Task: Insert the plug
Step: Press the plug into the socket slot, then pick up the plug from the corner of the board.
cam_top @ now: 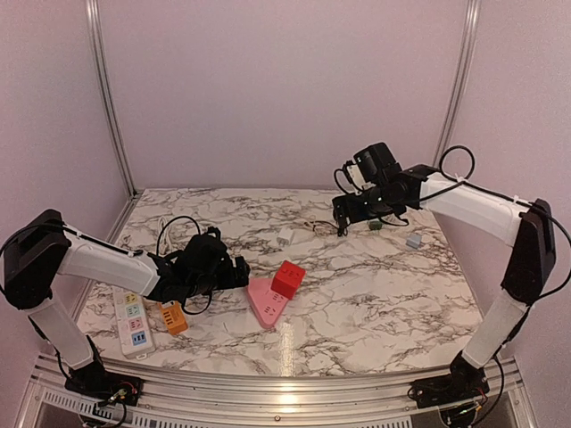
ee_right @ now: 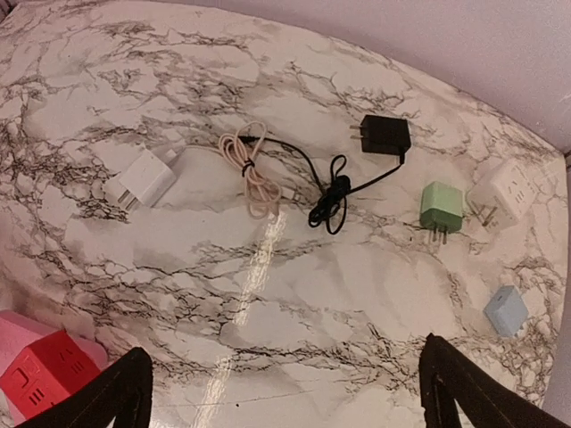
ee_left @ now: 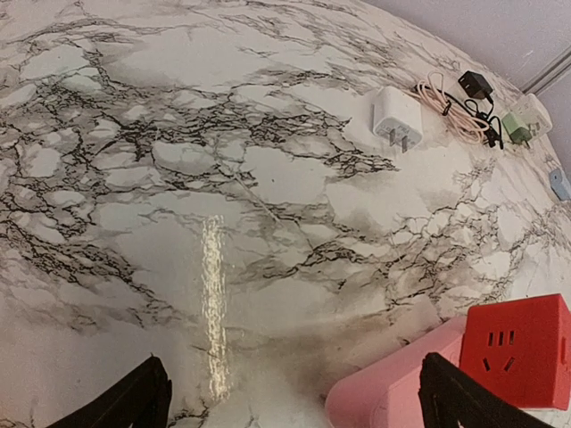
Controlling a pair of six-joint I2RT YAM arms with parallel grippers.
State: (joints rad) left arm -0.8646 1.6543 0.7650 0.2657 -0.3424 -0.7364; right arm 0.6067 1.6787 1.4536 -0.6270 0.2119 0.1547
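Note:
Several plugs lie on the marble table: a white plug with a coiled pink cable, a black plug with a black cable, and a green plug. My right gripper hovers open above the bare marble in front of them, holding nothing. A red cube socket rests on a pink socket block. My left gripper is open and empty, with its right finger over the pink block's edge. In the top view the right gripper is raised at the back and the left gripper sits low beside the red cube.
A white power strip and an orange plug lie at the near left under the left arm. A white cube adapter and a small blue cube sit at the far right. A black cable loops behind the left arm.

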